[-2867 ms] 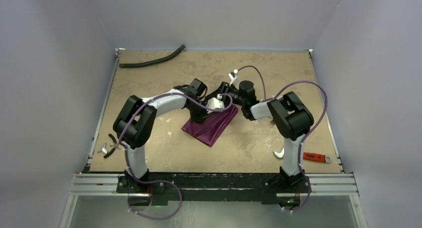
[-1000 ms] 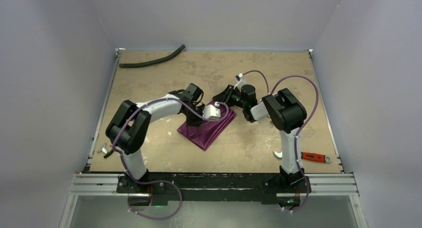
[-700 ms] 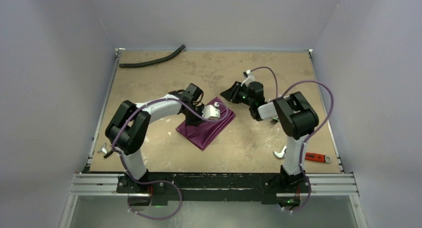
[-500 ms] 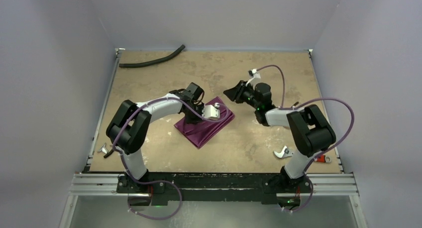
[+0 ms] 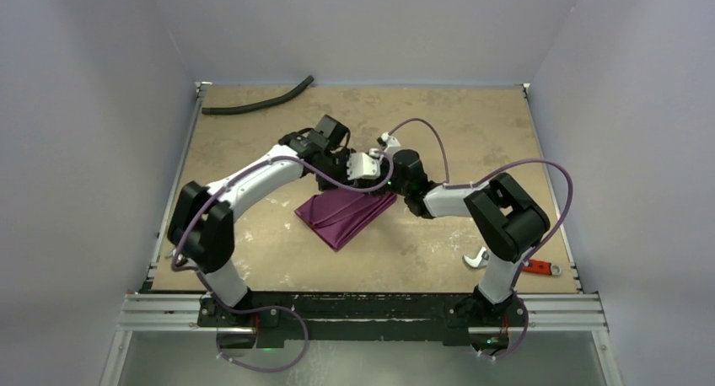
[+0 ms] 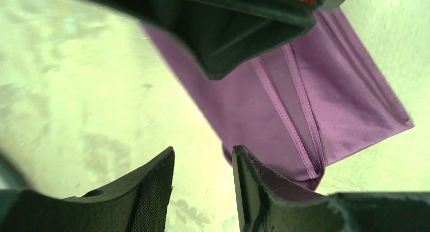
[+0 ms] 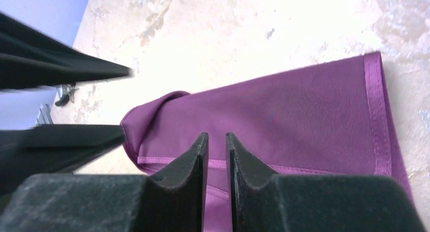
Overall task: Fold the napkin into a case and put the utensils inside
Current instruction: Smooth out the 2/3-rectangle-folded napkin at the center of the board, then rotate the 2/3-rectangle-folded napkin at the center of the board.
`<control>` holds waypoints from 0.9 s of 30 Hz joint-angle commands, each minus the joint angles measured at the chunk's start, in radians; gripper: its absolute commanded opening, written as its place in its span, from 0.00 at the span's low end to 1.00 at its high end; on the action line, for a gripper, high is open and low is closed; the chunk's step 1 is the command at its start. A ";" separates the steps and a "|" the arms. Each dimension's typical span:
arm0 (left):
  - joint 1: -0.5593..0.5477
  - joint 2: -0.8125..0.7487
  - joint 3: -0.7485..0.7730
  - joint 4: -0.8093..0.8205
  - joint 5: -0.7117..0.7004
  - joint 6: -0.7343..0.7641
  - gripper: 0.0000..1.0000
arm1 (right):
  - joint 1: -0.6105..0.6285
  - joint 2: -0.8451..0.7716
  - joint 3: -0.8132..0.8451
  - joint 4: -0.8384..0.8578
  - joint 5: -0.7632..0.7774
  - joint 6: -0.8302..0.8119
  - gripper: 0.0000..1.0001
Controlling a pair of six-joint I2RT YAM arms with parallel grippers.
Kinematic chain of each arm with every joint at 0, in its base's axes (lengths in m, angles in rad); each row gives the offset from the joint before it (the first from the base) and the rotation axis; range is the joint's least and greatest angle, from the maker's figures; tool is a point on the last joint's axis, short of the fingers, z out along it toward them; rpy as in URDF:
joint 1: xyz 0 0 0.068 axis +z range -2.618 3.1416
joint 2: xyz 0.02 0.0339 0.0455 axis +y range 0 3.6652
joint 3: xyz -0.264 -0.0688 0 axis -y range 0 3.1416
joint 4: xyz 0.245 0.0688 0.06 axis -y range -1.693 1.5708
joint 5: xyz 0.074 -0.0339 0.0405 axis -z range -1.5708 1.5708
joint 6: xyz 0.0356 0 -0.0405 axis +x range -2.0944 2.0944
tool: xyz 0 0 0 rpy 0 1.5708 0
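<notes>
Top external, both arms bent inward over napkin [image 5: 341,217], left gripper [image 6: 203,158] released, right gripper [image 7: 216,141] cannot tell.

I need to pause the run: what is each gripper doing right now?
Left gripper: open, holding nothing, at the napkin's edge.
Right gripper: jaws nearly together over the napkin; whether they pinch cloth cannot be told.
</notes>
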 commanded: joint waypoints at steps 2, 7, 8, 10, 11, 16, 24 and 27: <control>0.004 -0.233 0.026 -0.008 -0.046 -0.229 0.49 | 0.032 -0.048 0.041 -0.050 0.053 -0.048 0.20; 0.055 -0.433 -0.075 0.107 -0.089 -0.407 0.83 | 0.096 -0.104 0.000 -0.087 0.141 -0.095 0.15; 0.079 -0.471 -0.101 0.145 -0.099 -0.467 0.87 | 0.104 -0.113 -0.010 -0.089 0.156 -0.100 0.15; 0.092 -0.528 -0.173 0.234 -0.190 -0.581 0.98 | 0.109 -0.125 -0.033 -0.079 0.169 -0.105 0.13; 0.092 -0.539 -0.202 0.230 -0.181 -0.593 0.99 | 0.110 -0.128 -0.039 -0.075 0.170 -0.109 0.12; 0.094 -0.447 -0.291 0.163 -0.150 -0.643 0.97 | 0.146 -0.148 -0.066 -0.055 0.167 -0.124 0.05; 0.101 -0.350 -0.393 0.260 -0.159 -0.763 0.58 | 0.237 -0.091 -0.133 0.019 0.169 -0.093 0.00; 0.102 -0.324 -0.397 0.262 -0.151 -0.784 0.52 | 0.255 -0.072 -0.142 0.035 0.174 -0.085 0.00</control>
